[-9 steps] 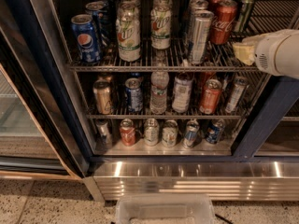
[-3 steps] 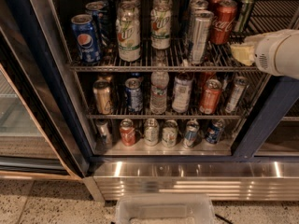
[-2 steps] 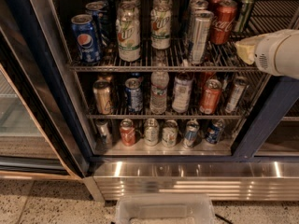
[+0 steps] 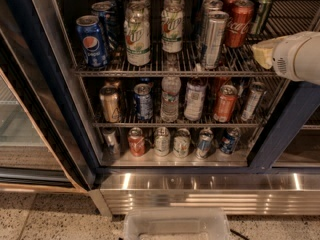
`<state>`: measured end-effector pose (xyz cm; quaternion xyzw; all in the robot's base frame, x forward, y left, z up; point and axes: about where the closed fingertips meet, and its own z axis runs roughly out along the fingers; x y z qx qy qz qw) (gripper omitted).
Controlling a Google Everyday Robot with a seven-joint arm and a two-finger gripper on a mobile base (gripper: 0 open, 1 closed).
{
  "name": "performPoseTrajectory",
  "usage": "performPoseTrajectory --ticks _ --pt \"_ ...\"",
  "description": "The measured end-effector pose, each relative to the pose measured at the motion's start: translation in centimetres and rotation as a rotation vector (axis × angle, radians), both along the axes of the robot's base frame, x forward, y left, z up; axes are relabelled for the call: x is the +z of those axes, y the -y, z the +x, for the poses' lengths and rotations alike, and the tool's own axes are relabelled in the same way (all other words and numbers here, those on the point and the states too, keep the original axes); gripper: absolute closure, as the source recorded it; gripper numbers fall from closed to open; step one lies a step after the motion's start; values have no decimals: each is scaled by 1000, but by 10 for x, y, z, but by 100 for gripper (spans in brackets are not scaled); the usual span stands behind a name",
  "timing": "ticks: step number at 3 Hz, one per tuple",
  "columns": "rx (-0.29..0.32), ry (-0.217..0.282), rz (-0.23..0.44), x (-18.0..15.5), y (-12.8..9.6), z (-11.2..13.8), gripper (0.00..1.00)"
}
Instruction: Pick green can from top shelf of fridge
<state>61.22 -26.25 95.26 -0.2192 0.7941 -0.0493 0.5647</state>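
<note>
pincer (image 4: 263, 54): right side, at front edge of top shelf (image 4: 150, 70); wide or narrow, can't tell
green can (image 4: 262, 12): upright, far right-rear, beside red Coke can (image 4: 239, 23)
handling: prob light, stiff, slick; grip mid-body
room: Coke tight on left, bare rack to right, so approach from there

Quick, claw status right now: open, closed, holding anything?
Claw: whether it's open or closed, or holds anything, cannot be told. It is at the right end of the silvery wire-rack top shelf, just below the slim dark green can.
</note>
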Motion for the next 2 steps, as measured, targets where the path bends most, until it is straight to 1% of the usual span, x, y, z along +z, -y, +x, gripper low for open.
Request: performPoseTrajectory --ticks 1,2 --pt "0 0 0 0 0 0 71" --pt "-14 14 15 6 1 14 71"
